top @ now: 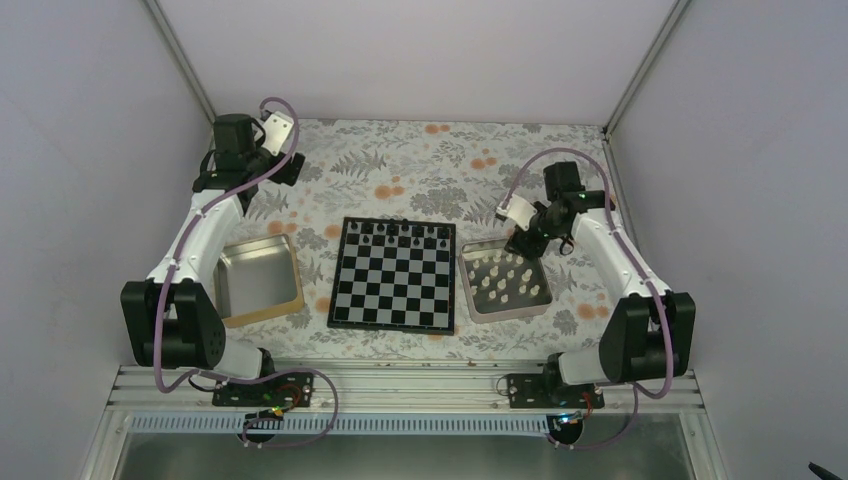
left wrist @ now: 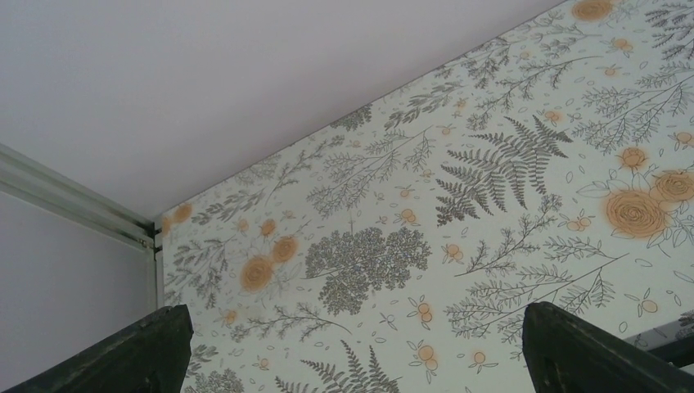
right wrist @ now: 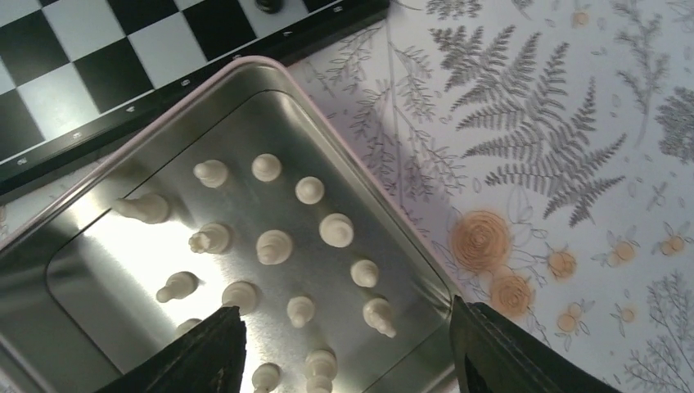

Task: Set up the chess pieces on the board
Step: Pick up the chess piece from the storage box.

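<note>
Right tool (right wrist: 344, 327) gapes over one tray (right wrist: 245, 72) of roughly fifteen chess pieces (right wrist: 274, 246); left tool (left wrist: 358, 321) spread too.

Left tool (left wrist: 353, 323) at upper left of the top view, jaws wide apart; right tool (right wrist: 345, 315) right of centre, tilted downward, jaws less wide.

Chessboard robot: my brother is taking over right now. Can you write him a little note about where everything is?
Left gripper: open, empty, over the far left corner of the table.
Right gripper: open, empty, hovering above the metal tray right of the board.
White pieces: those in view sit in that tray.
Done: some black pieces stand along the board's far edge; no white piece is on the board.
Left: move each white piece onto the near rows.
</note>
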Available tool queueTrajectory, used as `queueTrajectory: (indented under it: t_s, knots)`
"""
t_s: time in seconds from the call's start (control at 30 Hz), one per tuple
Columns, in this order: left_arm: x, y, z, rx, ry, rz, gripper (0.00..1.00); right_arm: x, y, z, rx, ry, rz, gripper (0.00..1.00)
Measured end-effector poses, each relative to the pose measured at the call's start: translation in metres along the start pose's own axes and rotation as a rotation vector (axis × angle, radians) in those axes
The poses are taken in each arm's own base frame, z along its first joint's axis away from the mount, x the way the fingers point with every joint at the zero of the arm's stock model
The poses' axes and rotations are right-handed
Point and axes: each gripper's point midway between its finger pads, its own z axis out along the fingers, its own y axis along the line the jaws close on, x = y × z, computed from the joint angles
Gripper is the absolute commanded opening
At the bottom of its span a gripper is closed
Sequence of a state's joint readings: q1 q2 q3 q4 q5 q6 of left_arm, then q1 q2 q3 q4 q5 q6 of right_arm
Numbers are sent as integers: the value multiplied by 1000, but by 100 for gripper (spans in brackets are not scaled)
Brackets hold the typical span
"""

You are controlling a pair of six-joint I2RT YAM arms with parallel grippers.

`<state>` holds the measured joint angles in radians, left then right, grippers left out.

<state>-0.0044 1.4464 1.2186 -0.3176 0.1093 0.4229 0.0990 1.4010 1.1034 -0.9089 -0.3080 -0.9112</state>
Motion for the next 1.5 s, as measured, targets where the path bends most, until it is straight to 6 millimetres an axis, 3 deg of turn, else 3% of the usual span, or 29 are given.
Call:
queueTrajectory:
  t_s: [0.1, 0.33, 0.73, 1.27, 1.5]
  knots:
    - [3, -1, 1, 2, 4, 5, 100, 1, 7, 6, -32, 21, -4, 50]
    - [9, -4, 3, 8, 14, 6, 100, 11, 12, 34, -111, 76, 40, 48]
    - [13, -6, 5, 13, 20, 5, 100, 14, 11, 65, -163, 94, 77, 45]
    - [11, -5, 6, 6, 7, 7, 100, 21, 8, 90, -182, 114, 105, 42]
    - [11, -5, 6, 6, 4, 7, 100, 20, 6, 94, -181, 110, 106, 28]
